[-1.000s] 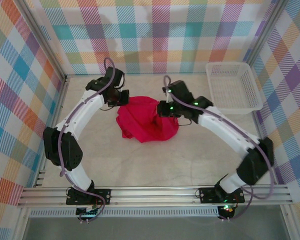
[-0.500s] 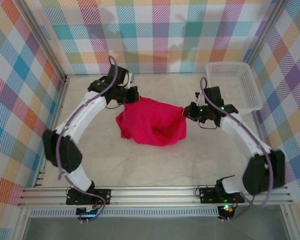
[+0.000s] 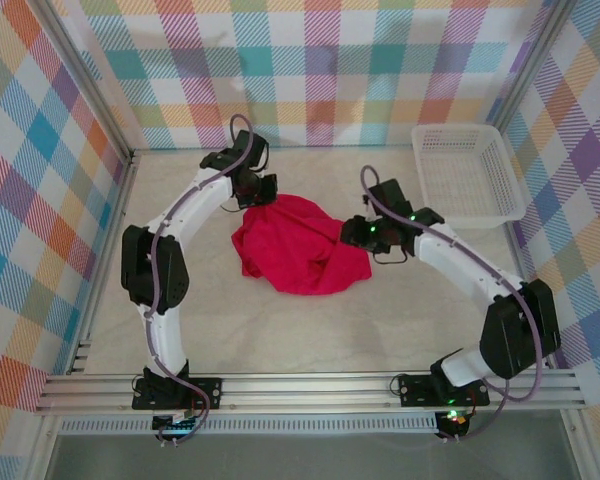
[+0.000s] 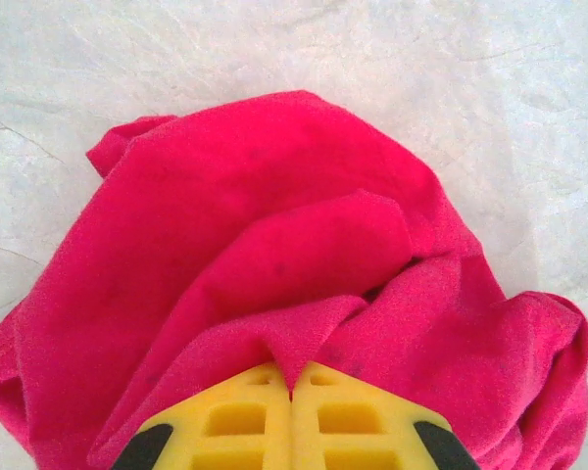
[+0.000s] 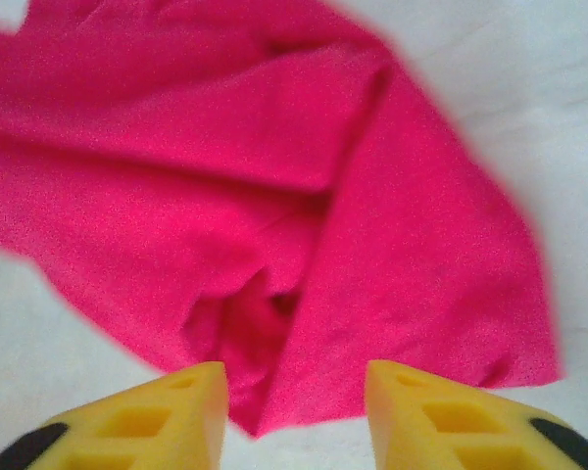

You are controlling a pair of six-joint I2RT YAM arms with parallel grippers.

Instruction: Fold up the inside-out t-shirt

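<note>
Left gripper pinching the inside-out t-shirt, right gripper gaping

Left's 2 yellow fingers are squeezed together on a raised fold of red cloth. Right's 2 are spread apart with the shirt's edge between them, but that view's blurry, so I can't call contact. Shirt sits crumpled mid-way across the table, with the white basket well off to its right.

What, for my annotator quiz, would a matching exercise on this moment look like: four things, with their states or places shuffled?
Things:
1. left gripper
2. right gripper
3. t-shirt
4. basket

States or places:
a. white, at the far right
b. shut on red cloth
c. open
d. crumpled in a heap between the arms

Pairs: 1-b, 2-c, 3-d, 4-a
</note>
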